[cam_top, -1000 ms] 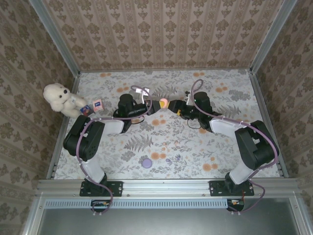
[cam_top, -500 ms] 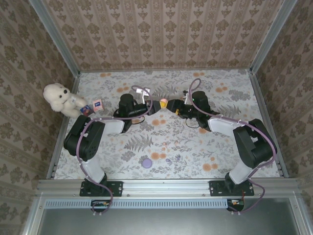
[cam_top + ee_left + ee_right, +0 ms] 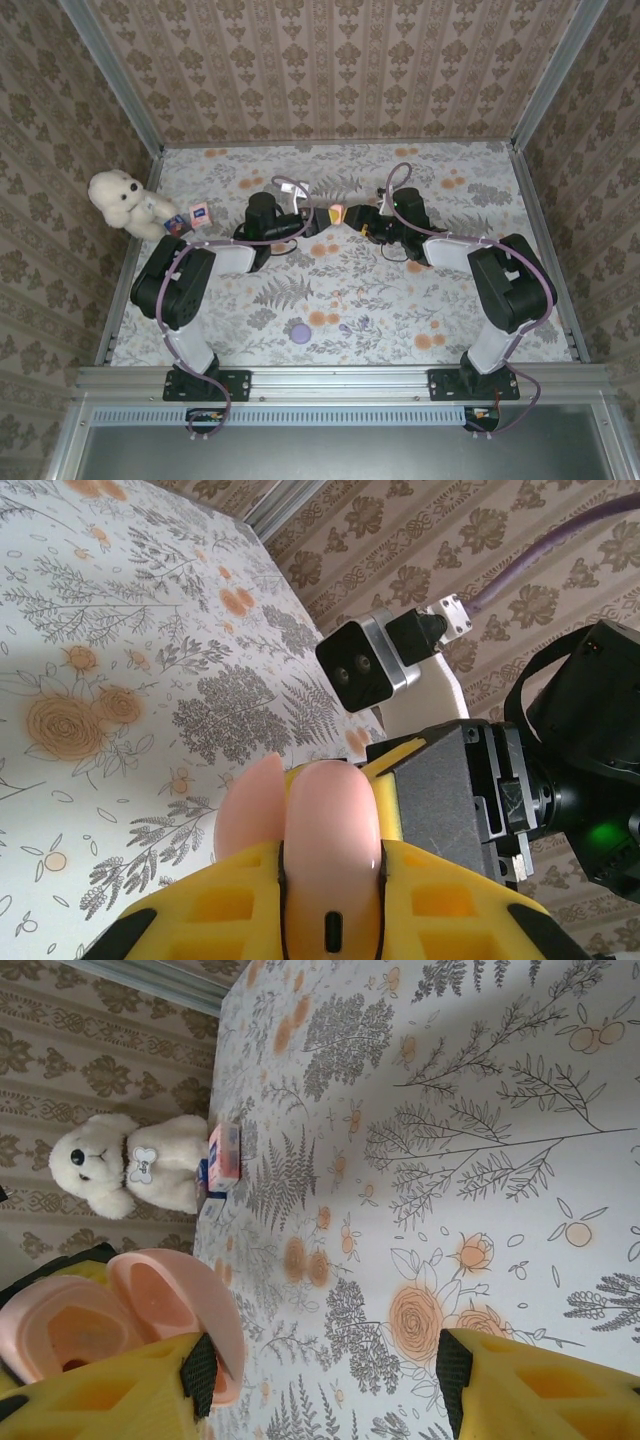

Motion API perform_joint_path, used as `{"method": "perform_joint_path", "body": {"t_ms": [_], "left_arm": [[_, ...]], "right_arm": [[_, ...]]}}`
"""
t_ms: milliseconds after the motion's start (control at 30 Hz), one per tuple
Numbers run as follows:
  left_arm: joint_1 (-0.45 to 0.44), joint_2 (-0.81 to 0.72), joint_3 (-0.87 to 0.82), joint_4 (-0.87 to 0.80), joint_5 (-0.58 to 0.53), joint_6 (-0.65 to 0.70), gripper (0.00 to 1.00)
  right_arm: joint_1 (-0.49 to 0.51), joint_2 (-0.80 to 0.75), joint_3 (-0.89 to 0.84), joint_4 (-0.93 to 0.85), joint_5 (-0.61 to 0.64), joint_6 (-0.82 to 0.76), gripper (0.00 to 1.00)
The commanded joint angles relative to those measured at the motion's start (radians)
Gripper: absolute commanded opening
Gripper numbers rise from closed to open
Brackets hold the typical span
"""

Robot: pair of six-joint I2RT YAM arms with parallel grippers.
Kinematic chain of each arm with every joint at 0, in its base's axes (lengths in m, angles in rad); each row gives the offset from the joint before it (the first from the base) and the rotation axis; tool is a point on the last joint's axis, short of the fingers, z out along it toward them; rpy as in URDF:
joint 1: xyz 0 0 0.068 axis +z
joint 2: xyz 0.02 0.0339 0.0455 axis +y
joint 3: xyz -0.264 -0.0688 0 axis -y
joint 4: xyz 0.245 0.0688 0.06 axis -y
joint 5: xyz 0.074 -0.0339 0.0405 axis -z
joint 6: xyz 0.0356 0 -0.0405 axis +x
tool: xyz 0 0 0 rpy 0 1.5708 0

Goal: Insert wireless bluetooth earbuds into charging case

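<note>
A pink charging case (image 3: 328,820) stands end-up in my left gripper (image 3: 330,875), which is shut on it. Its lid (image 3: 248,805) hangs open to one side. In the top view the case (image 3: 336,212) is held above the middle of the table's far half, between my left gripper (image 3: 322,216) and my right gripper (image 3: 353,217). My right gripper (image 3: 325,1380) is open, and one of its fingers (image 3: 110,1395) lies against the open lid (image 3: 180,1300) while the other stands apart. The case's hollow (image 3: 70,1328) faces the right wrist camera. No earbuds can be made out.
A white teddy bear (image 3: 120,199) sits at the table's left edge with small boxes (image 3: 200,212) beside it. A purple disc (image 3: 300,331) lies near the front centre. Metal rails and patterned walls enclose the table.
My right gripper has sunk a little beside the case, and its jaws have narrowed slightly. The left gripper has held the case almost still.
</note>
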Motion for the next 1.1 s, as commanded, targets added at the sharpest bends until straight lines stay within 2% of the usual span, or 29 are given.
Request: {"method": "perform_joint_path", "body": {"t_ms": [0,300,700,1067], "left_arm": [[-0.011,-0.036,0.021,0.064,0.045,0.001,0.00],[-0.012,-0.018,0.021,0.098,0.039,-0.026,0.00],[-0.011,0.106,0.027,0.413,0.013,-0.258,0.00],[-0.022,0.110,0.019,0.409,0.007,-0.254,0.00]], "right_arm": [[-0.003,0.017,0.010,0.004,0.020,0.017,0.63],[-0.003,-0.027,0.001,0.032,-0.033,0.035,0.62],[-0.003,-0.030,-0.026,0.151,-0.116,0.101,0.48],[-0.012,-0.030,-0.014,0.145,-0.112,0.100,0.37]]}}
